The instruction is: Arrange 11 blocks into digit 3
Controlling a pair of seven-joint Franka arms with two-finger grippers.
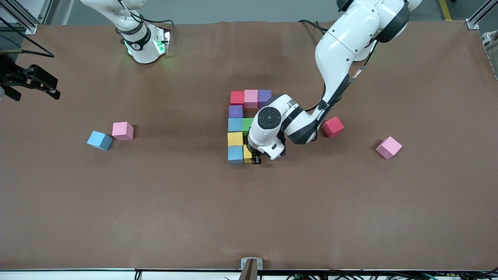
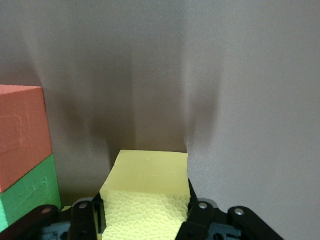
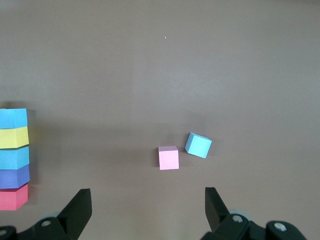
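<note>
Front view, centre of frame: partial digit 3 (image 1: pixel 242 126) on the brown table (image 1: pixel 155 202). Top bar of red block (image 1: pixel 237 97), pink block (image 1: pixel 251 97) and purple block (image 1: pixel 264 95). Below the red one runs a column: 2nd purple block (image 1: pixel 235 111), blue block (image 1: pixel 235 124), yellow block (image 1: pixel 235 139), 2nd blue block (image 1: pixel 235 153). A green block (image 1: pixel 247 124) sits beside the upper blue one, partly hidden by the left arm's wrist, which also covers whatever lies past it.

Left gripper (image 1: pixel 256 159), just below centre, is at the bottom bar, fingers pinching a 2nd yellow block (image 1: pixel 247 154) that touches the lower blue one; only a sliver shows here. Left wrist view, bottom centre: the same yellow block (image 2: pixel 147 200) between the fingers (image 2: pixel 196 212), w/ an orange block (image 2: pixel 20 135) and the green block (image 2: pixel 27 192) at the frame's left edge, both cut off.

Right gripper (image 1: pixel 33 83), far left edge of front view, waits over the table w/ fingers spread; its arm is mostly out of frame.

Loose blocks, front view: light-blue block (image 1: pixel 99 140) and 2nd pink block (image 1: pixel 123 130) at mid-left, corners near touching; 2nd red block (image 1: pixel 333 126) right of centre, just right of the left arm; 3rd pink block (image 1: pixel 388 147) farther right.
</note>
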